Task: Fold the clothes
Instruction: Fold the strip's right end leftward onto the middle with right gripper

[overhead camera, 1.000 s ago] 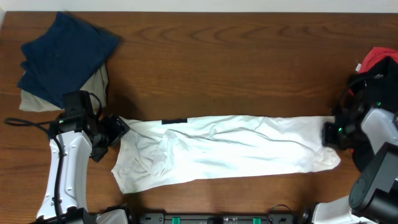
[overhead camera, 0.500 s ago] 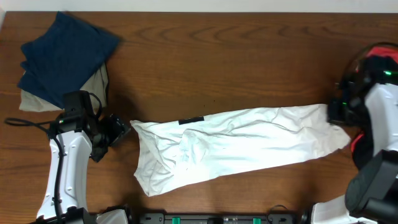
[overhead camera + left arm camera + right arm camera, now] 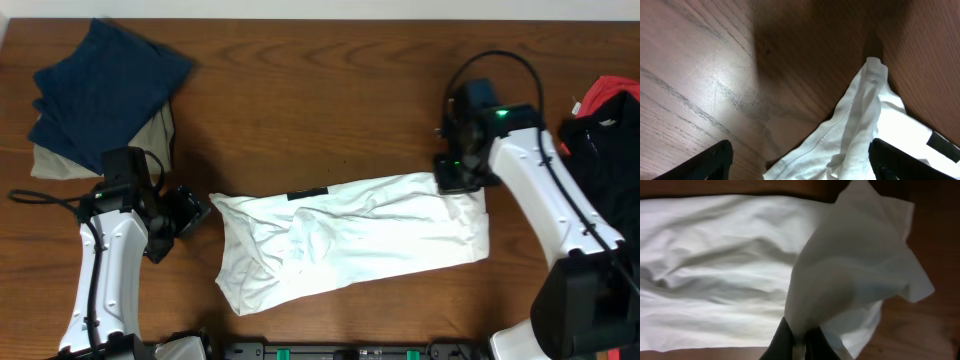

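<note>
The clothes, a white T-shirt (image 3: 350,235), lie as a long crumpled band across the middle of the table, with a small black mark (image 3: 307,193) on the upper edge. My right gripper (image 3: 458,178) is shut on the shirt's right end and holds it lifted and doubled back over the band; the right wrist view shows the pinched white cloth (image 3: 850,270) rising from the closed fingers (image 3: 785,342). My left gripper (image 3: 188,213) is open just left of the shirt's left end, and its fingertips (image 3: 715,160) flank the hem (image 3: 840,130) without touching.
A navy folded garment (image 3: 105,85) lies on a beige one (image 3: 155,135) at the back left corner. Red and black items (image 3: 605,110) sit at the right edge. Bare wooden table (image 3: 330,90) stretches behind the shirt.
My right gripper has carried the shirt's right end leftward and up, folding it back over the band. The shirt slid slightly right earlier. The left arm has not moved.
</note>
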Motion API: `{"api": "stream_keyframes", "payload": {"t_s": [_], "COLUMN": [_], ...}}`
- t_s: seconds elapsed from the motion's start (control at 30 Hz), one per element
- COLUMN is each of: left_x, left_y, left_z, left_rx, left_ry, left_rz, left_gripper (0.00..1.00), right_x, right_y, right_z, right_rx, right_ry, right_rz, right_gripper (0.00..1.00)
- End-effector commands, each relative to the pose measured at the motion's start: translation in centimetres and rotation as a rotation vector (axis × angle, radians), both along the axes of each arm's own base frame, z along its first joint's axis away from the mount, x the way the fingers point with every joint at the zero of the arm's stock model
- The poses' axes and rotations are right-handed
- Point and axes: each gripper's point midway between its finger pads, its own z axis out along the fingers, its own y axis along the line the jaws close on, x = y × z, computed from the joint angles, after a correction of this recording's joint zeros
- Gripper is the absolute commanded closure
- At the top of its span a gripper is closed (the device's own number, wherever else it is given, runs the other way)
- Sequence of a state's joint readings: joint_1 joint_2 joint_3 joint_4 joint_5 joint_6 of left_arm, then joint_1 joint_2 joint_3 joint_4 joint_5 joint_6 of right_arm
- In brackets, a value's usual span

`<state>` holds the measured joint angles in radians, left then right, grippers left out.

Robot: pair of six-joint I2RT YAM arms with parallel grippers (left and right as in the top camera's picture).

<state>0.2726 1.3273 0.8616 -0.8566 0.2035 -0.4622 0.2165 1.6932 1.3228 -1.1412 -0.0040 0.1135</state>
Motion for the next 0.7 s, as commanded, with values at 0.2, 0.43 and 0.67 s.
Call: {"api": "stream_keyframes", "payload": {"t_s": [0.2,0.43,0.67], "left_x": [0.0,0.0,0.0], "left_y": [0.2,0.2,0.2], "left_z": [0.2,0.2,0.2], "left_rx": [0.008,0.008,0.009], "left_ry": [0.003,0.003,0.003], "left_rz": [-0.017,-0.017,-0.017], "left_gripper": [0.12,0.12,0.12], "right_x": [-0.7,-1.4,-2.7], "right_y": [5.2,6.5,7.5], "right_z": [-0.2,-0.3,-0.3], "right_rx": [0.021,0.033,0.035], "right_ry": [-0.036,-0.027,0.010], "right_rz": [0.084,0.118,0.157], "right_gripper": [0.97,0.96,0.96]}}
